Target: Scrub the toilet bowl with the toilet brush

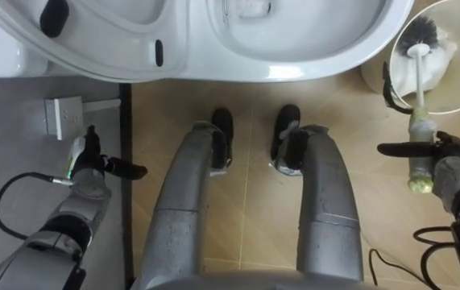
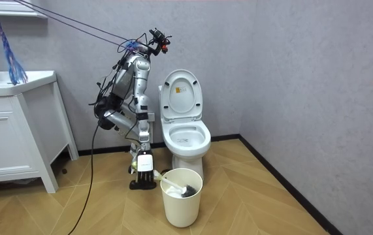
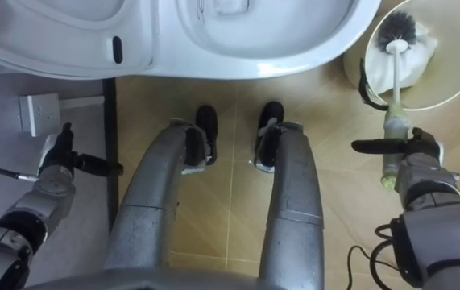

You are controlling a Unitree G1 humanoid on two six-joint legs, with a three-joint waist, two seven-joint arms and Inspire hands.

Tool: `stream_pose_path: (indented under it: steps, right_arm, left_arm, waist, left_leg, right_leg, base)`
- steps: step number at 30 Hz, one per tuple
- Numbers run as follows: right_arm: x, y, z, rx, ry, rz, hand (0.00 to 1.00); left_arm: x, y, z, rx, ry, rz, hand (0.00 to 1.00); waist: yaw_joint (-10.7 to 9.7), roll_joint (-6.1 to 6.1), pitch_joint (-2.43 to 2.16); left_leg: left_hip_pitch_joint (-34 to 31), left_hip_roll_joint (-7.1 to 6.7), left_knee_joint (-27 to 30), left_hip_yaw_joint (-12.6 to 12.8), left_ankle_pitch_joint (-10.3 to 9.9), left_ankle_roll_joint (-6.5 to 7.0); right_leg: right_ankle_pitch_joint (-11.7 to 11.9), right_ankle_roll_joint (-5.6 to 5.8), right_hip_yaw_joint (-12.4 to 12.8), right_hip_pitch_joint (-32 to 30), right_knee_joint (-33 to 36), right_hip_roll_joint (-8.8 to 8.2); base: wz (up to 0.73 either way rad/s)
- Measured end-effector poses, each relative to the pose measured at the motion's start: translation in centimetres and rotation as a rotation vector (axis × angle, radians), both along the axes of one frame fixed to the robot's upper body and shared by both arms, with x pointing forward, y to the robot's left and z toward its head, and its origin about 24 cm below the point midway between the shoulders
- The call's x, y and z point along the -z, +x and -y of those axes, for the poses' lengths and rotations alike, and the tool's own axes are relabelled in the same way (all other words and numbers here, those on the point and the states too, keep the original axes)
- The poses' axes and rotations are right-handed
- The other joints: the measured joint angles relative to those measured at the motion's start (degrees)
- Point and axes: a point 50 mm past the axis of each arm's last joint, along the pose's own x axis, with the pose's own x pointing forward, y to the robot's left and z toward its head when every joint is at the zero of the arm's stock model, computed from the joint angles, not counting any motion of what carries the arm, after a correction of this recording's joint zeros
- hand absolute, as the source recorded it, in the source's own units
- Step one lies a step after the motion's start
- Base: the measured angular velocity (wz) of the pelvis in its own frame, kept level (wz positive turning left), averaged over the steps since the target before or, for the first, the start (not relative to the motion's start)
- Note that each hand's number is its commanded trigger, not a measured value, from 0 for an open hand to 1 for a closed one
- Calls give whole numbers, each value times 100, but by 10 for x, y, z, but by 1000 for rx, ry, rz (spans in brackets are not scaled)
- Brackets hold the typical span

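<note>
Left robot hand [image 1: 91, 165] hangs idle, fingers relaxed; right robot hand [image 1: 447, 157] is closed round the handle of the toilet brush [image 1: 417, 76], whose bristles rest in the bin [image 2: 181, 205]. The brush should probably be lifted straight up clear of the rim, then swung left over the toilet bowl [image 1: 310, 60].

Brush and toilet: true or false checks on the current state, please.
1. The toilet lid is up. True.
2. The right hand grips the brush. True.
3. The brush head is in the toilet bowl. False: it sits in the bin beside the toilet.
4. The left hand grips the toilet rim. False: it is open, clear of the toilet.
</note>
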Motion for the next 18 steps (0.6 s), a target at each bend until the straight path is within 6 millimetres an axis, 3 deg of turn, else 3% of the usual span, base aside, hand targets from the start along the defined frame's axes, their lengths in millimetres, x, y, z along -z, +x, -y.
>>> stream_pose_path:
  steps: [13, 14, 16, 17, 18]
  right_arm:
    - [0, 0, -1, -4, 10, 1, 0]
    - [0, 0, -1, -4, 10, 1, 27]
    - [0, 0, -1, -4, 10, -1, 93]
    - [0, 0, -1, -6, 10, -2, 100]
    - [1, 0, -1, -12, 9, -6, 100]
  left_arm:
    - [0, 0, 0, 0, 0, 0, 0]
    - [0, 0, 0, 0, 0, 1, 0]
    - [0, 0, 0, 0, 1, 1, 0]
    - [0, 0, 0, 0, 1, 0, 0]
    - [0, 0, -1, -1, 2, -1, 0]
  waist:
    - [-73, 0, 0]
    - [-74, 0, 0]
    - [-78, 0, 0]
    - [-79, 0, 0]
    - [-82, 0, 0]
  left_leg:
    - [6, -3, -2, 1, -1, -3]
    - [6, -4, -2, 1, 0, -1]
    - [9, -8, -3, 4, 3, 3]
    - [12, -10, -9, 7, 3, 2]
    - [13, -13, -10, 7, 4, 1]
  right_leg:
    - [0, 0, 6, 1, 0, 2]
    - [0, 0, 6, 1, 1, 2]
    - [0, 0, 11, 1, 6, 3]
    - [0, 0, 13, 1, 5, 2]
    - [0, 0, 8, 1, 6, -5]
  base:
    - [0]
    - [0]
    - [0]
    - [0]
    - [0]
